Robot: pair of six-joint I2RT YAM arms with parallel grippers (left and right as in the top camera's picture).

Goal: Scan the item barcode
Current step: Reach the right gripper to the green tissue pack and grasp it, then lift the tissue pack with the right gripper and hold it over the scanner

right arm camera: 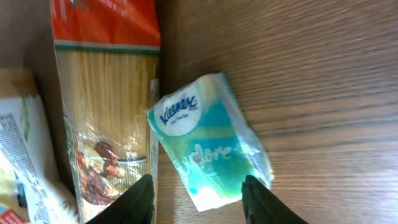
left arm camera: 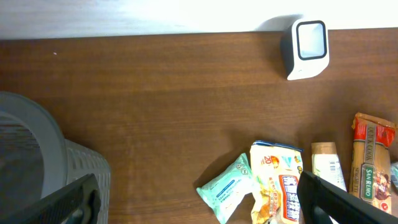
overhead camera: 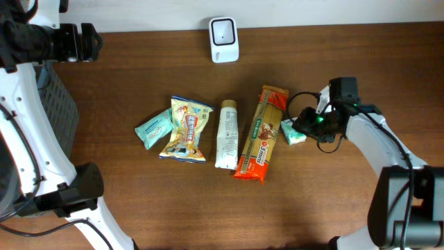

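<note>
The tissue pack [right arm camera: 208, 143] lay flat on the brown table [right arm camera: 323, 74], just beside the spaghetti packet [right arm camera: 106, 124], on that packet's right side. The right gripper [right arm camera: 199, 202] stood over the pack's lower end with its two fingers [right arm camera: 142, 200] spread apart, one at each side, and pinched nothing. The scanner [overhead camera: 224, 39] stood well apart, at the far edge. The left gripper [left arm camera: 199, 186] was wide apart and held nothing.

The left arm [overhead camera: 24, 132] and right arm [overhead camera: 374, 139] are white shells with bulky black joints. A thin black cable [overhead camera: 298, 95] loops beside a green light [overhead camera: 320, 118] on the right wrist; the left end effector [left arm camera: 199, 199] and right end effector [right arm camera: 199, 202] have matte black fingers [right arm camera: 138, 200].
</note>
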